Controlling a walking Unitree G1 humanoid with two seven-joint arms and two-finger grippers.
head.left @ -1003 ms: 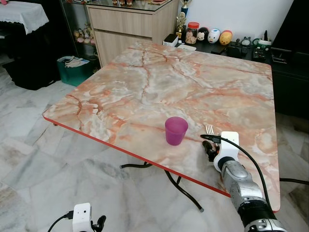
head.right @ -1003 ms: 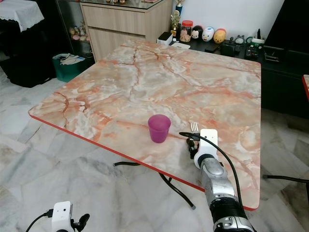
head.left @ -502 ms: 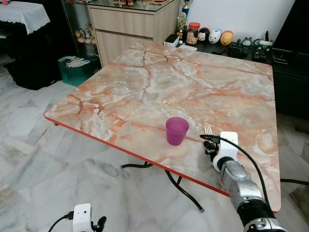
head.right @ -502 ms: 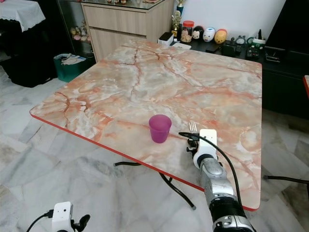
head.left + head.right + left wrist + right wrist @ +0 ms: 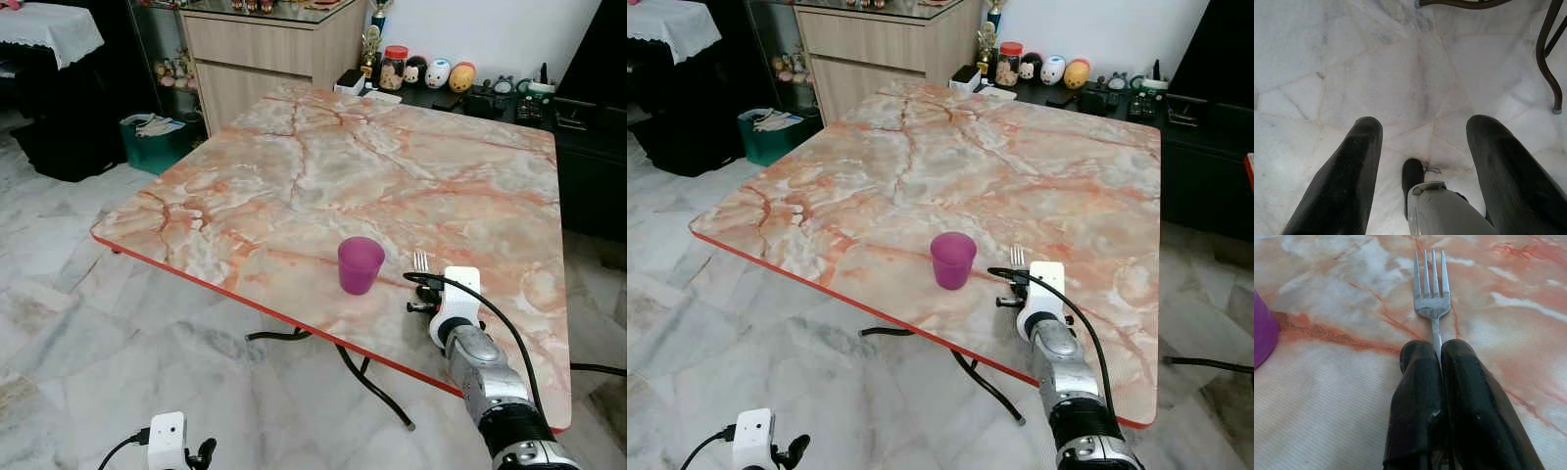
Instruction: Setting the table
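A purple cup (image 5: 360, 264) stands upright on the pink marble table (image 5: 343, 166), near its front edge. Just right of the cup a silver fork (image 5: 1432, 293) points its tines away from me. My right gripper (image 5: 1438, 351) is shut on the fork's handle, low over the tabletop, with the fork's head (image 5: 421, 260) sticking out past the white wrist camera (image 5: 458, 291). Whether the fork rests on the marble I cannot tell. My left gripper (image 5: 1420, 132) hangs open over the floor, nothing between its fingers (image 5: 1352, 171).
A wooden sideboard (image 5: 265, 49) stands behind the table, and a dark low shelf with small figurines (image 5: 446, 74) runs along the back wall. A teal bin (image 5: 152, 137) sits at the left. The table's red edge (image 5: 245, 299) faces me, black metal legs (image 5: 362, 377) beneath.
The view has shifted slightly. My right gripper with the fork has edged a little toward the cup along the table; the cup stays put.
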